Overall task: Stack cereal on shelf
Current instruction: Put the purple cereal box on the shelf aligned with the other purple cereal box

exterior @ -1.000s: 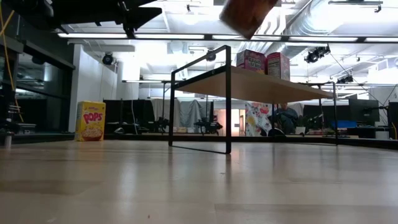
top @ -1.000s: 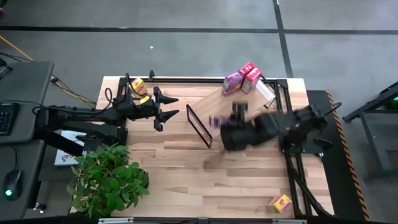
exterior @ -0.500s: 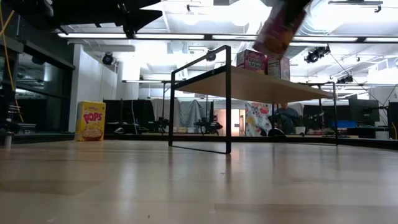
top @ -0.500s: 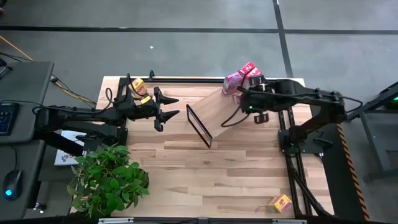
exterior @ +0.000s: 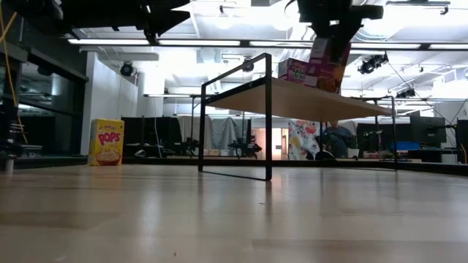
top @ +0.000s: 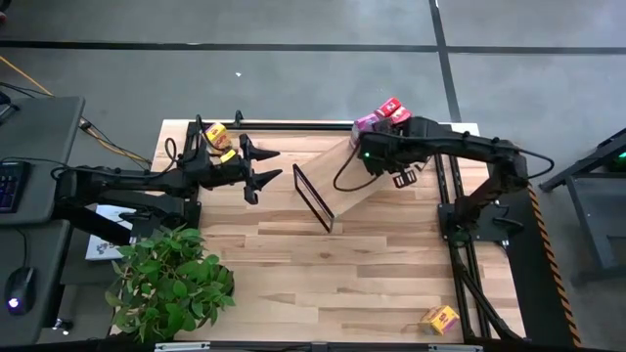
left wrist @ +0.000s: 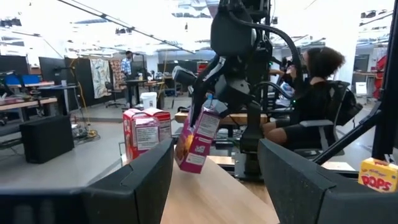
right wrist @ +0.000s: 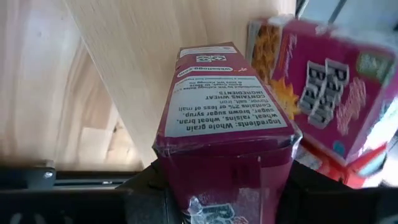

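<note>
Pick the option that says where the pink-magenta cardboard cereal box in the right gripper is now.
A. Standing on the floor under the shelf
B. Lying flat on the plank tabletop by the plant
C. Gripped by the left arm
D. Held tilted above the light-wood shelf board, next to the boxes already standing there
D: the right gripper holds the pink-magenta cardboard cereal box tilted above the light-wood shelf board, beside the standing pink box and red box.

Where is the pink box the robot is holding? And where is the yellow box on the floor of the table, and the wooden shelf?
Pink-magenta cardboard cereal box (left wrist: pixel 198 134): left wrist view, its front face.
Yellow cardboard cereal box (exterior: pixel 107 142): low view, its front.
Long light-wood shelf board (exterior: pixel 307 102): low view, its underside.
</note>
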Robot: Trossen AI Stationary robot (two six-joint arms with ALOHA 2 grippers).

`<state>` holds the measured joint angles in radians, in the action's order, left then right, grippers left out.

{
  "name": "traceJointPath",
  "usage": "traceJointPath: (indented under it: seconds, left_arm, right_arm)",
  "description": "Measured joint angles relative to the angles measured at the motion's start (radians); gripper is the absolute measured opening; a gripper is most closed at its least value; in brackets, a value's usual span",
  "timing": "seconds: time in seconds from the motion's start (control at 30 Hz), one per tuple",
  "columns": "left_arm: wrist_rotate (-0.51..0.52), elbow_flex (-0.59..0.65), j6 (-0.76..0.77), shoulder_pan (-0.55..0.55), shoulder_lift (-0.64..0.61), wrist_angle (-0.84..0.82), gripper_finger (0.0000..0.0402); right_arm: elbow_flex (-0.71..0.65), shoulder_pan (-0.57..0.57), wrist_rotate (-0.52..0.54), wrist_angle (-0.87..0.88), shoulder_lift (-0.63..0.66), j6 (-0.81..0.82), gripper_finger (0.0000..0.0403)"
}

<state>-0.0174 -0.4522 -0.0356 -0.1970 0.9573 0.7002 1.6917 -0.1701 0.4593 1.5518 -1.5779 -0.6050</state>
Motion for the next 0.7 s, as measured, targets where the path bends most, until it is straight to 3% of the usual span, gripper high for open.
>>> traceJointPath:
  seconds: [0.7]
  left_arm:
    - [0.0, 0.0, 0.005, 0.0, 0.0, -0.023, 0.0225]
  right_arm:
    - [0.01, -0.086, -0.097, -0.089, -0.015, -0.066, 0.0149]
